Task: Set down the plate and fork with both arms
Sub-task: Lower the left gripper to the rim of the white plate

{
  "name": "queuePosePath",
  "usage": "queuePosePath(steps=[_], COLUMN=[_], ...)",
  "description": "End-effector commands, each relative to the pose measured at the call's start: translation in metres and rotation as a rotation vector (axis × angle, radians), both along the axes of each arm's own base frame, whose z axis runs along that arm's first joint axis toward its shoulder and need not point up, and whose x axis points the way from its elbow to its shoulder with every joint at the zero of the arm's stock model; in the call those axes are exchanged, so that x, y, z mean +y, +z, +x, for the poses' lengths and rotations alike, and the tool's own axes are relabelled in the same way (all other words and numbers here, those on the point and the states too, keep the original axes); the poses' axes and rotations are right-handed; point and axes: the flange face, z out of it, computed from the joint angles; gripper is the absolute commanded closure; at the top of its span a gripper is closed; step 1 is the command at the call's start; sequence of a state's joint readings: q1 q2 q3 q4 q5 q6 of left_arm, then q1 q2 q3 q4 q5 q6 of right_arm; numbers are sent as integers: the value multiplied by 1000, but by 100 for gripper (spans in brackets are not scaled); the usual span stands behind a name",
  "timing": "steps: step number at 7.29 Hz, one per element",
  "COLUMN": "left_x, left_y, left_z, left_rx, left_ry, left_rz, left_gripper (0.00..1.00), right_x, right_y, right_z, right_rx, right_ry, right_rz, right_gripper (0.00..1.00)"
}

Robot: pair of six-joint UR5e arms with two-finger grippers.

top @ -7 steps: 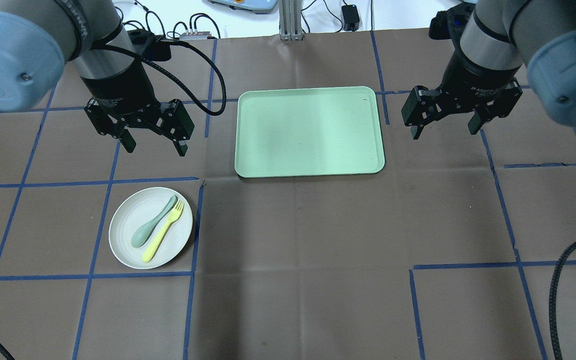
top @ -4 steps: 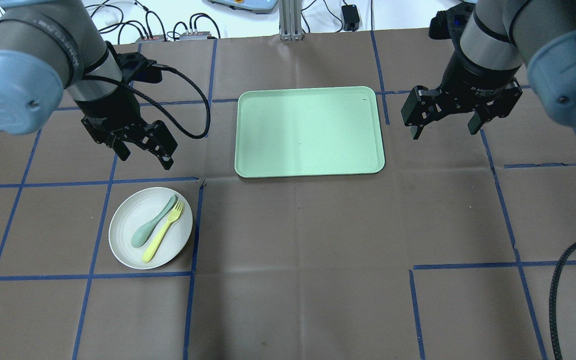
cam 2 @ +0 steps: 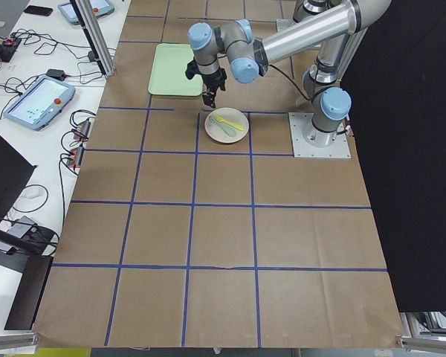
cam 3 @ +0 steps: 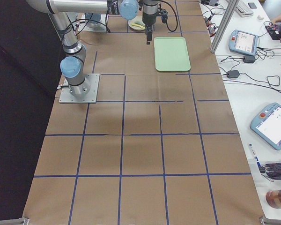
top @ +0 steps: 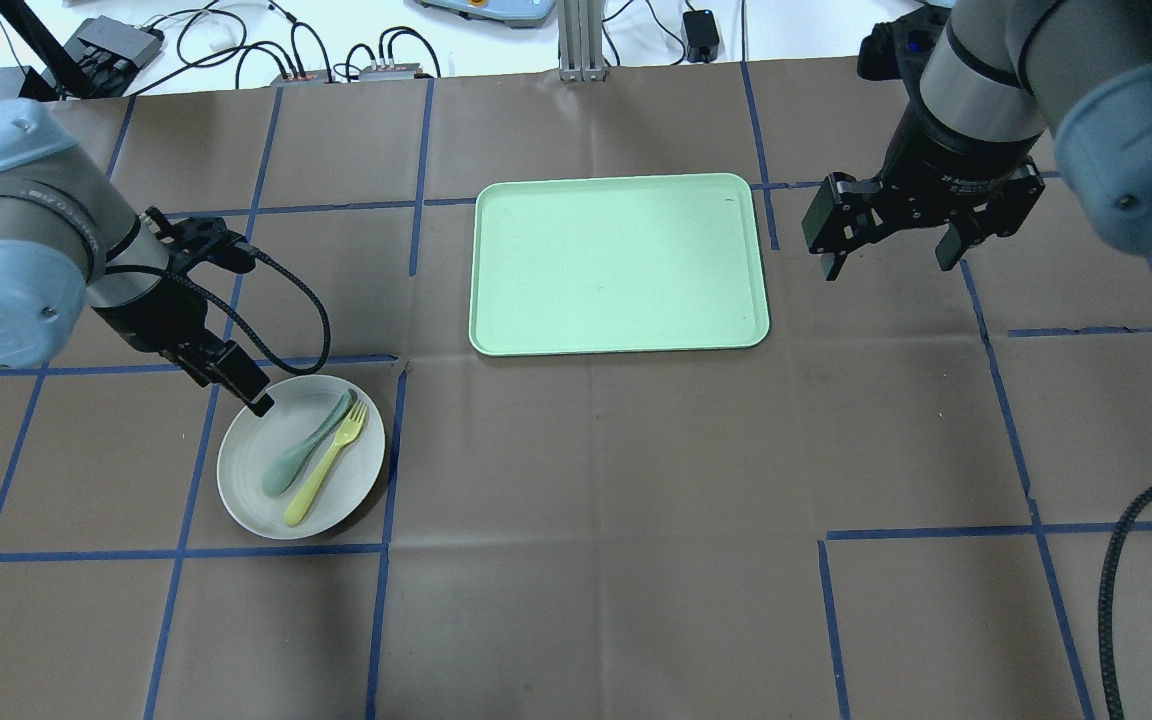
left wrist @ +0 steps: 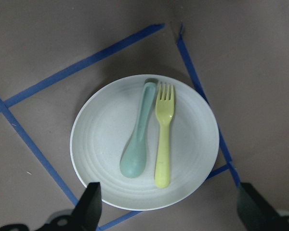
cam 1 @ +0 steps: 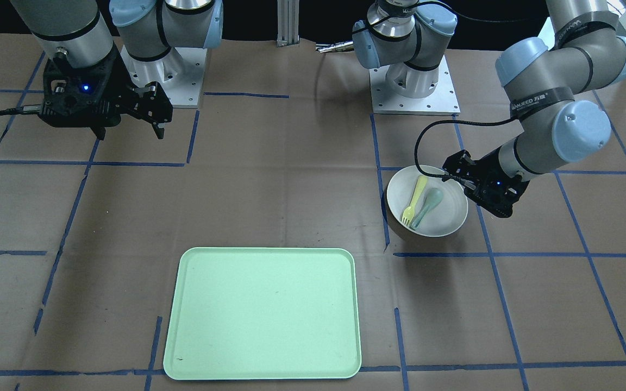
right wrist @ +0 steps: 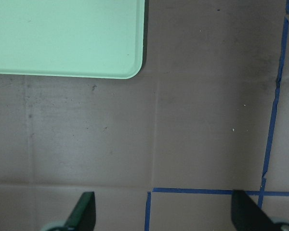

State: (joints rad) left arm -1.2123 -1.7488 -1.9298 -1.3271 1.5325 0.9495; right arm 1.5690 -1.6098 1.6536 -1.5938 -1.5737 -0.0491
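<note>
**Kid:** Where is the plate (top: 248,492)?

**Helper:** It sits on the brown paper (top: 586,520), at 8 o'clock from the tray (top: 621,262). The left claw (top: 246,392) hangs wide open over its 11 o'clock rim. The fork (top: 326,463) lies on the plate, prongs toward 1 o'clock. A spoon (top: 304,447) is just beside it.

**Kid:** What could go wrong?

**Helper:** The rim is thin and low, so I think the claw may slip. If the plate tips, the smooth plastic fork and spoon could slide off.

**Kid:** What do they look like?

**Helper:** The plate is round, dull and off-white. The fork is flat and pale yellow. The tray is green and flat with round corners. The right claw (top: 888,262) hangs at the tray's 3 o'clock, open and holding nothing.
</note>
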Motion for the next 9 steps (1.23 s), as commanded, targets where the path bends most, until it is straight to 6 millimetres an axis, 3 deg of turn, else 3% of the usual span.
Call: queuePosePath(steps=[1,6,7,9], left_x=[-10,-18,-20,-19], left_y=[-47,-79,-84,-86], left_z=[25,33,36,37], left_rx=[94,102,103,101], left_ry=[-6,1,8,15], left_rz=[17,21,29,37], left_gripper=[1,3,14,74], right_x=[0,0,0,0], right_y=[0,0,0,0], right_z=[0,0,-1,-1], right_rx=[0,0,0,0], right_ry=[0,0,-1,-1], right_rz=[-1,2,1,1], right_gripper=[0,0,0,0])
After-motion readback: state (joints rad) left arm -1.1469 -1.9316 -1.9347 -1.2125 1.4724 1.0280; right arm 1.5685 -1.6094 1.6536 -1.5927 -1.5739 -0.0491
